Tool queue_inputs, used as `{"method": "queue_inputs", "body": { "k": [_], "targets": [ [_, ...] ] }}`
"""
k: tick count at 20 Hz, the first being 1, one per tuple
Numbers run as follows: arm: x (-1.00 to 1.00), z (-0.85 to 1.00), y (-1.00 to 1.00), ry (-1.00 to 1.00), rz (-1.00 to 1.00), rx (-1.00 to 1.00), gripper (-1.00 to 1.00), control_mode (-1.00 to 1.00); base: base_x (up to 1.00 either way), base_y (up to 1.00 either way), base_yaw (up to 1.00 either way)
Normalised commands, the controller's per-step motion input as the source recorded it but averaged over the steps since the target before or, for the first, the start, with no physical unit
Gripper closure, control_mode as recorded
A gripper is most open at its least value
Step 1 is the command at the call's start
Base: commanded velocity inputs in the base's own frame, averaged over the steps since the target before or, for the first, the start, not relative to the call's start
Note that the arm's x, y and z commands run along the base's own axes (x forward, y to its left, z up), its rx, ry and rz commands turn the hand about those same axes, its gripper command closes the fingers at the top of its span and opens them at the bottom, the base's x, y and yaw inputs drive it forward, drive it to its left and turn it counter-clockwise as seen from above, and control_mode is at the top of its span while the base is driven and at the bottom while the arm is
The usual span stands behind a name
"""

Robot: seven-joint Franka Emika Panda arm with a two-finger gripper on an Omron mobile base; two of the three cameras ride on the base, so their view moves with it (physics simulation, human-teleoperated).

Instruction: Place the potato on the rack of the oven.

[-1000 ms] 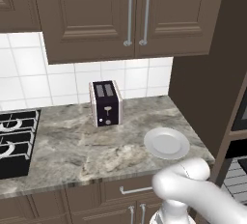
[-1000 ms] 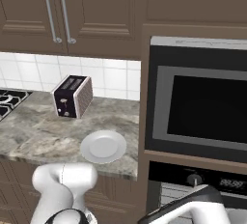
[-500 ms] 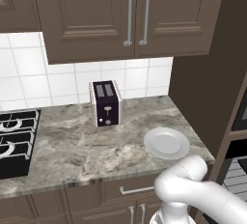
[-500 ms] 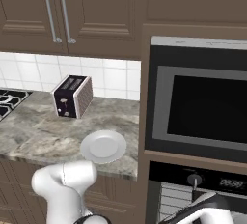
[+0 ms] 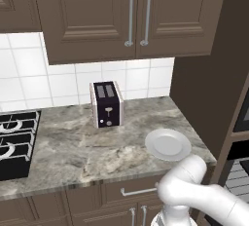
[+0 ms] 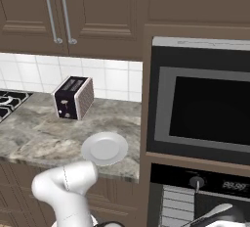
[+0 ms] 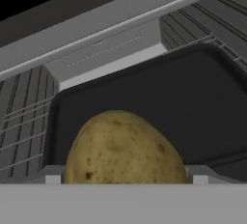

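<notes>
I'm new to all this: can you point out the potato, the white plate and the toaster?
potato (image 7: 124,148), hand view, middle of its skin.
white plate (image 5: 168,144), left base view, its centre.
toaster (image 5: 107,104), left base view, its dark front face.

The table (image 5: 73,157) is a grey-veined marble top set over dark brown drawers. On it stands a black-and-silver toaster (image 5: 107,104), upright near the tiled back wall. A white plate (image 5: 168,144) lies flat near the front edge, well apart from the toaster and toward the oven side. A black stovetop (image 5: 14,144) with wire grates sits at the far end of the table.

Inside the oven (image 6: 200,108), a grey wire rack (image 7: 24,126) carries a dark baking tray (image 7: 193,102) lying flat on its bars.
</notes>
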Motion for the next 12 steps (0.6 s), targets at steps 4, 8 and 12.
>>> {"method": "queue_inputs", "body": {
  "k": [4, 8, 12],
  "targets": [
    [0.11, -0.01, -0.01, 0.0, 0.11, 0.0, 1.0, -1.0, 0.0, 0.0, 0.0],
    [0.14, -0.15, 0.09, -0.06, 0.1, 0.01, 1.0, -1.0, 0.0, 0.0, 0.0],
    [0.26, -0.32, 0.05, -0.08, 0.03, 0.0, 1.0, -1.0, 0.0, 0.0, 0.0]
  ]
}}
